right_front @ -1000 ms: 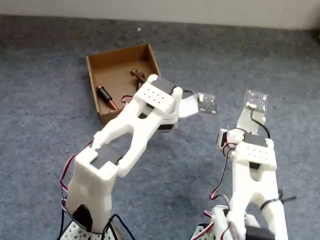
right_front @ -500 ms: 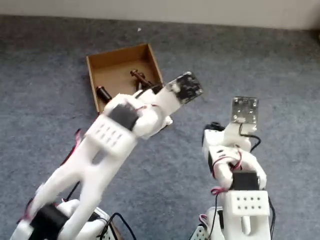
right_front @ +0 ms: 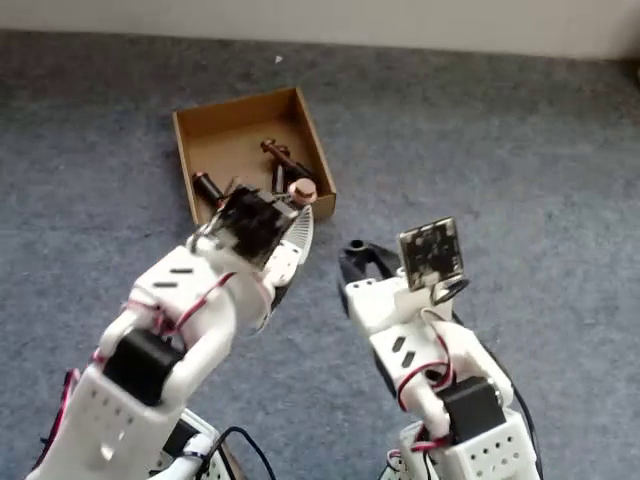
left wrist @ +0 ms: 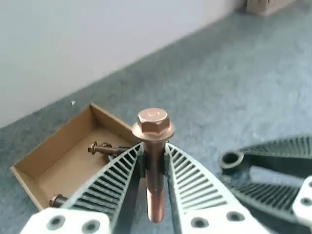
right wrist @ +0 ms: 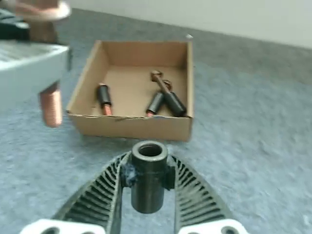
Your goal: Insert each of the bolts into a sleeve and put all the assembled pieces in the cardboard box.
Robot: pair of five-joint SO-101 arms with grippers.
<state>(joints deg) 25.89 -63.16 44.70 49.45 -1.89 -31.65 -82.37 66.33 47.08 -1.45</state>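
Your copper bolt (left wrist: 155, 168) stands upright, hex head up, clamped between the fingers of the left gripper (left wrist: 154, 146), its lower shank hanging bare below them. From above you see it held just over the near right corner of the cardboard box (right_front: 240, 108). The black sleeve (right wrist: 148, 178) is upright too, open end up, and the right gripper (right wrist: 148, 165) is closed on it with a finger pressed against each side. It sits to the right of the bolt and nearer to you, apart from it and not touching the box.

Inside the box you have assembled pieces (right wrist: 163, 97) lying flat. One is by the left wall, and two more cross each other toward the right wall. The box rests on a grey carpeted surface (right_front: 500, 130), with both arms rising from the near edge. A pale wall (right_front: 400, 18) runs along the far side.
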